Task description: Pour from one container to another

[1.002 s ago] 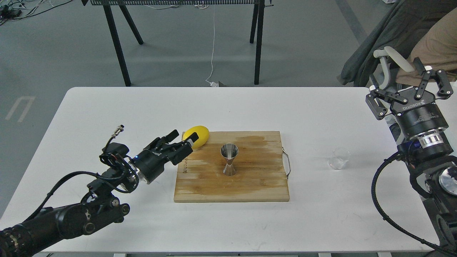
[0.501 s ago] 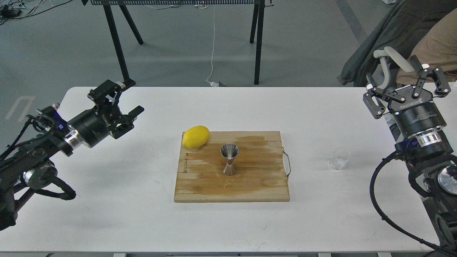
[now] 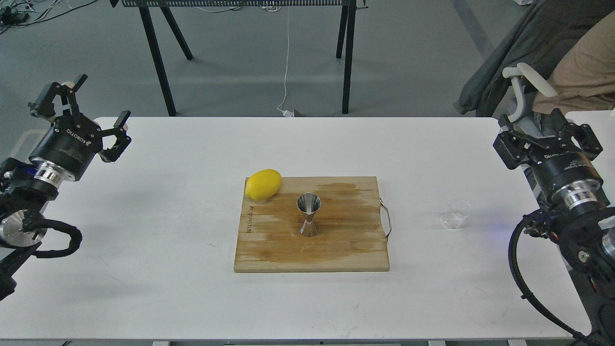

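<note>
The small glass cup [image 3: 456,213], probably light, slippery and fragile, stands down and to the left of the spread, empty jaws of the right gripper [image 3: 547,137]; grasp its wall.

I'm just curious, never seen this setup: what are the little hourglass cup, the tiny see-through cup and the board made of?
Jigger: polished steel, seemingly; it mirrors its surroundings. Clear cup: likely glass, perhaps plastic; colourless, see-through. Board: wood, matte, visible grain and darker patches.
</note>
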Controlling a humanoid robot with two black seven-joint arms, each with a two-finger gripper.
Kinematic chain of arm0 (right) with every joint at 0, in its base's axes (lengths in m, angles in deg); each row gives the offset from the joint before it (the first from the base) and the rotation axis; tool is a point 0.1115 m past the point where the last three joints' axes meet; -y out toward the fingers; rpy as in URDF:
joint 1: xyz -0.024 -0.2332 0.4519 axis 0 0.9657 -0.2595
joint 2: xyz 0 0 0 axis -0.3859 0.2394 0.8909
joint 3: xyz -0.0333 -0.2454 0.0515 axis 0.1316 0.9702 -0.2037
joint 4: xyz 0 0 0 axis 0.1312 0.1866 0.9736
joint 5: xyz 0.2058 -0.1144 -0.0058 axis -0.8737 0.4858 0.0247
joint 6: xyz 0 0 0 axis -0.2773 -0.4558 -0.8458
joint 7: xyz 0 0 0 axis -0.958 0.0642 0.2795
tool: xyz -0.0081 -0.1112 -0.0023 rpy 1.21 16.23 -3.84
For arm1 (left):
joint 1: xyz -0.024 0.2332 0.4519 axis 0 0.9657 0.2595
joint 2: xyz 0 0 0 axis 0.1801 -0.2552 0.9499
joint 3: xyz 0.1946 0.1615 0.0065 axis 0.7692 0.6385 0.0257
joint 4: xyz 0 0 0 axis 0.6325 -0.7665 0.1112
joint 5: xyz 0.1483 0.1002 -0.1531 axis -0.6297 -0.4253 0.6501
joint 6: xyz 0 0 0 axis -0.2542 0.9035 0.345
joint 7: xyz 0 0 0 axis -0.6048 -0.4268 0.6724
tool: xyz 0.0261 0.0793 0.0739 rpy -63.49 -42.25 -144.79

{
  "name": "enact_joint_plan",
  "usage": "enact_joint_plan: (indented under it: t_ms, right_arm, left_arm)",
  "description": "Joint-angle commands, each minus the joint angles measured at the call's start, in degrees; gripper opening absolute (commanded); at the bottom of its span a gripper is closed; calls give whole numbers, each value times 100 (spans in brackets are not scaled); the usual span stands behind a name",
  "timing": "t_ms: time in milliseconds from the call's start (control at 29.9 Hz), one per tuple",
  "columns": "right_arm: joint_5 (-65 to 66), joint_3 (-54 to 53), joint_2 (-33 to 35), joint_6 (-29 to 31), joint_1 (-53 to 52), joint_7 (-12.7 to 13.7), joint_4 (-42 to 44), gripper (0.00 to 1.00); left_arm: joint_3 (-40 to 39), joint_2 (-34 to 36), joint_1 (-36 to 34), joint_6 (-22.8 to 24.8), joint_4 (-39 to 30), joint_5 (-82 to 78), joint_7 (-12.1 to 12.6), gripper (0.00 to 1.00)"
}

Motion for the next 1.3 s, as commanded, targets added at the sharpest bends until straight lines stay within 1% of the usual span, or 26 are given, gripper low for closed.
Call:
enact_joint_plan:
  t_ms: [0,67,100,267,401,568,702,835,1002,1270]
  right_arm:
    - [-9,-323,26,-1468,178,5,-515,99]
    - [0,-350,87,-2076,267,5,-753,99]
    - [17,-350,122,-2233,267,5,-832,99]
    - [70,-192,263,-2233,232,13,-868,99]
    - [166,255,263,-2233,188,13,-771,99]
    - [298,687,211,-2233,153,40,-368,99]
    - [316,731,175,-2233,126,57,-51,99]
    - [395,810,88,-2233,65,145,134,99]
    - [439,1065,-26,-2233,-84,163,380,99]
    - [518,1109,-194,-2233,-163,163,564,99]
  left_arm:
    - [4,-11,28,-2,4,0,0,99]
    - [4,-37,28,-2,12,0,0,99]
    - [4,-81,28,-2,12,-9,0,99]
    - [13,-134,28,-2,21,-9,0,99]
    - [30,-213,37,-2,30,-9,0,99]
    - [39,-257,37,-2,109,-9,0,99]
    - [39,-248,37,-2,153,-9,0,99]
    - [39,-257,37,-2,206,-9,0,99]
    - [48,-300,37,-2,232,-17,0,99]
    - [48,-327,37,-2,364,-18,0,99]
